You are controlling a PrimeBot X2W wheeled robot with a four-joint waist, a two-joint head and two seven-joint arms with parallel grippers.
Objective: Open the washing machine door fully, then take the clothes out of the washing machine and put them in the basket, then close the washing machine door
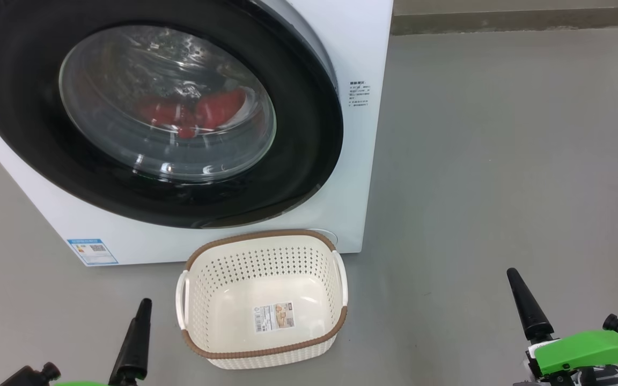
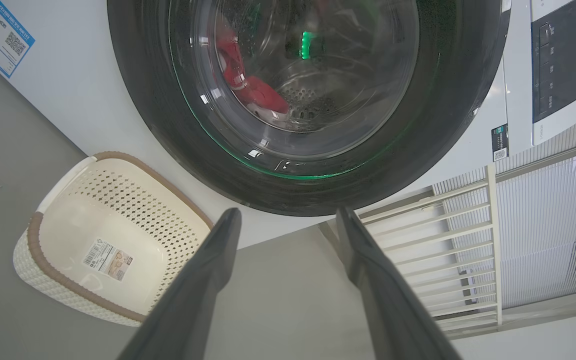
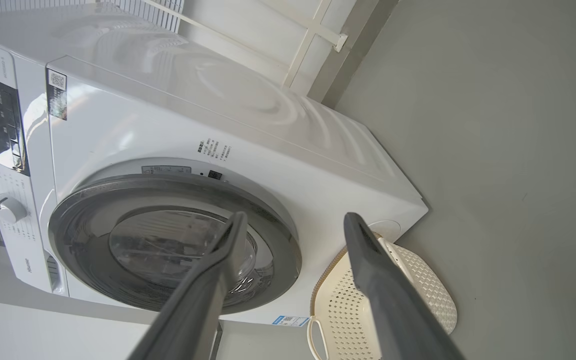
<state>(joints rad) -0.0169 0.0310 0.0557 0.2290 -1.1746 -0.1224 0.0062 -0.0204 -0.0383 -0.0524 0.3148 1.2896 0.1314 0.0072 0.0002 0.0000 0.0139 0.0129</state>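
Observation:
The white washing machine [image 1: 365, 171] fills the upper left of the head view. The washing machine door [image 1: 19, 107], with its black rim and bulging glass, covers the drum opening; whether it is latched I cannot tell. Red clothes [image 1: 201, 112] lie inside behind the glass, also seen in the left wrist view as clothes [image 2: 258, 92]. The cream basket [image 1: 266, 237] stands empty on the floor just in front of the machine. My left gripper [image 1: 94, 338] is open, low and left of the basket. My right gripper [image 1: 561, 300] is open at the lower right, well away from the basket. Neither holds anything.
Grey floor stretches wide to the right of the machine. A white slatted railing [image 2: 443, 240] stands beside the machine's far side. The control panel [image 2: 558, 65] and a dial [image 3: 5, 209] sit on the machine's front, above the door. A blue label [image 1: 93, 251] marks its lower corner.

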